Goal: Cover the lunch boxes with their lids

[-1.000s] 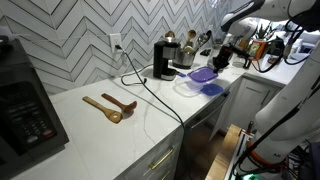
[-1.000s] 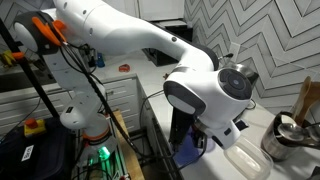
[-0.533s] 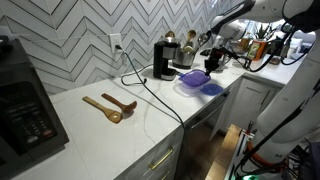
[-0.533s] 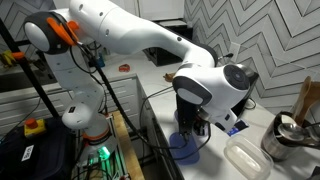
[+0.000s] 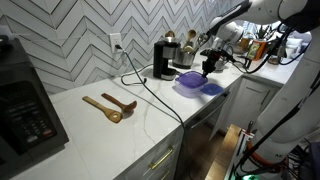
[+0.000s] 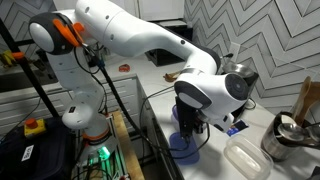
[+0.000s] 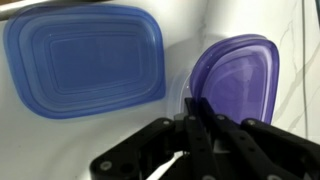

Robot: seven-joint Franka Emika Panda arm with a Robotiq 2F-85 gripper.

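My gripper (image 7: 193, 112) is shut on the near edge of the purple lid (image 7: 236, 78) and holds it tilted just above the counter. In an exterior view the gripper (image 5: 209, 66) hangs over the purple lid (image 5: 188, 80). The blue lid (image 7: 85, 58) lies flat beside it, and shows in both exterior views (image 5: 211, 89) (image 6: 183, 148). One clear lunch box (image 6: 247, 158) sits open on the counter, apart from the gripper (image 6: 191, 128). A second lunch box shows under the purple lid.
A coffee pot (image 5: 165, 58) and metal canisters (image 5: 187, 45) stand against the tiled wall behind the lids. Two wooden spoons (image 5: 108, 105) lie mid-counter. A black cable (image 5: 150, 92) crosses the counter. A microwave (image 5: 25, 105) stands at the far end. The counter edge (image 5: 215, 100) is close to the blue lid.
My gripper has carried the purple lid down and sideways, from above the blue lid to a spot beside it and closer to the coffee pot.
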